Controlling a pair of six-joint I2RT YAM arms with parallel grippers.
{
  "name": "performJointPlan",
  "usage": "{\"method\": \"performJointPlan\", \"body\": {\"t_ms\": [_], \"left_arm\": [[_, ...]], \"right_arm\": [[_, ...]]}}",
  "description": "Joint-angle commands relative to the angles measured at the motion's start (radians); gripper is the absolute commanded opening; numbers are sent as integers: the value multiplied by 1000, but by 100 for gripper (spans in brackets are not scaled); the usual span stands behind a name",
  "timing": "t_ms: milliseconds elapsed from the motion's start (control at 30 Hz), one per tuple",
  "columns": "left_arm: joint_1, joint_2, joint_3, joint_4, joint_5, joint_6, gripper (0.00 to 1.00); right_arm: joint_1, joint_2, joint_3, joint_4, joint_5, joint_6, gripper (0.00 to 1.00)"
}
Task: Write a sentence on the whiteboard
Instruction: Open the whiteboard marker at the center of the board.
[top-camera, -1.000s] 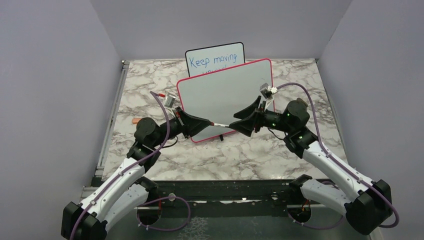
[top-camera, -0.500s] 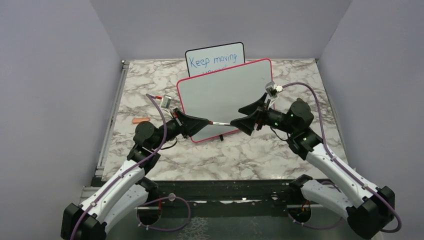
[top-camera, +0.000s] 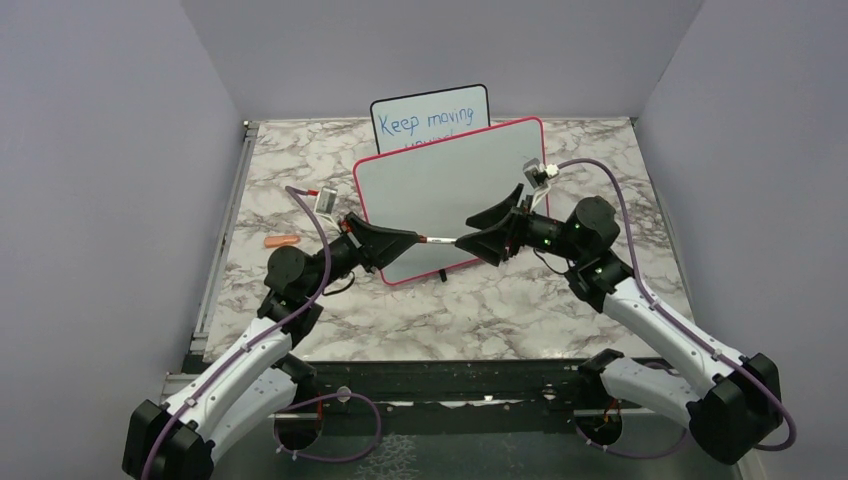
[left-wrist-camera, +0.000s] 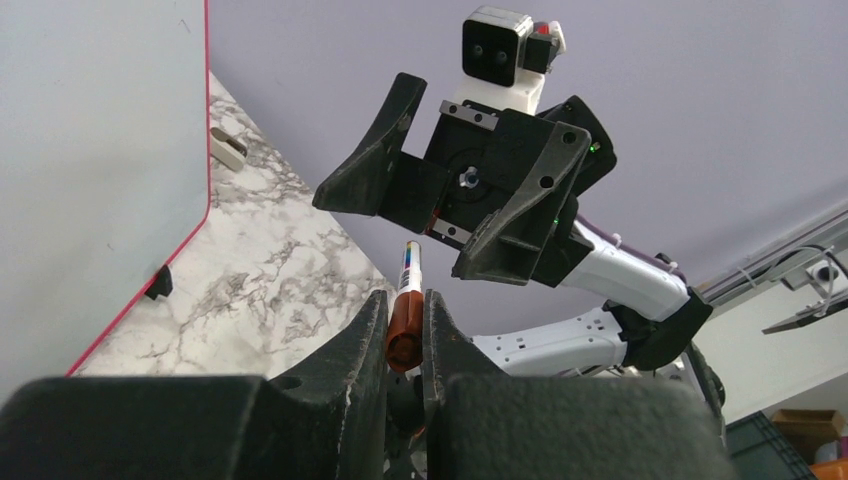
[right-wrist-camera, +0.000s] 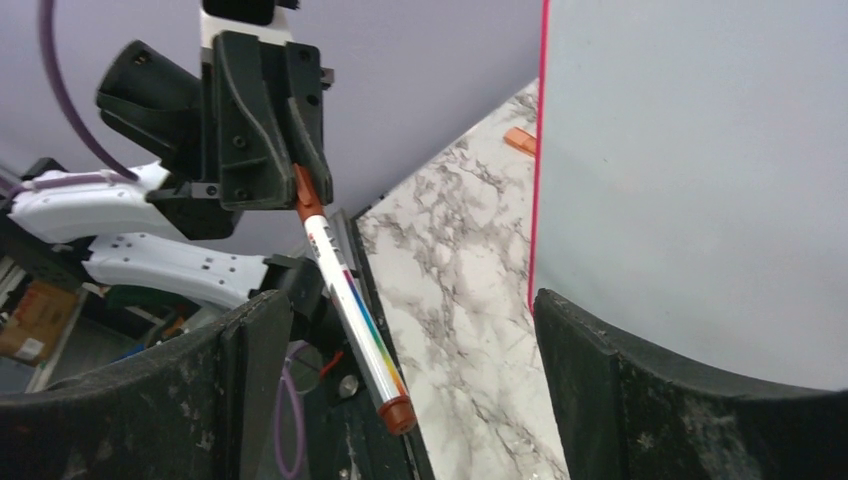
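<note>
The whiteboard (top-camera: 450, 190) with the pink-red frame stands tilted at mid-table, and its face (right-wrist-camera: 700, 170) is blank: no sentence shows on it. My left gripper (top-camera: 415, 238) is shut on a white marker (top-camera: 440, 241) and grips it at its brown-red end (left-wrist-camera: 408, 320). The marker's body (right-wrist-camera: 345, 290) reaches rightward in front of the board's lower edge. My right gripper (top-camera: 468, 232) is open wide around the marker's free end, and its fingers (right-wrist-camera: 255, 340) do not touch the marker.
A smaller black-framed board (top-camera: 430, 120) with blue writing leans behind the whiteboard. An orange cap (top-camera: 285, 241) lies on the marble table (top-camera: 480, 300) to the left. Grey walls close in the sides and back.
My right gripper's jaws have spread wider and shifted slightly up and left around the marker's end. The left gripper has risen a little with the marker.
</note>
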Motion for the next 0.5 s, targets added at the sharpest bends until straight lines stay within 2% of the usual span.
{"method": "performJointPlan", "body": {"t_ms": [0,133,333,467], "left_arm": [[-9,20,-15,128,-39,-64,0],[-16,38,-27,172,-59,-91,0],[-23,54,-28,204,-78,-100,0],[-24,66,-24,214,-76,-98,0]], "right_arm": [[2,26,-12,196,-81,126,89],[4,45,-16,259,-105,172,82],[3,60,8,232,-126,173,67],[10,71,27,187,-132,154,63]]}}
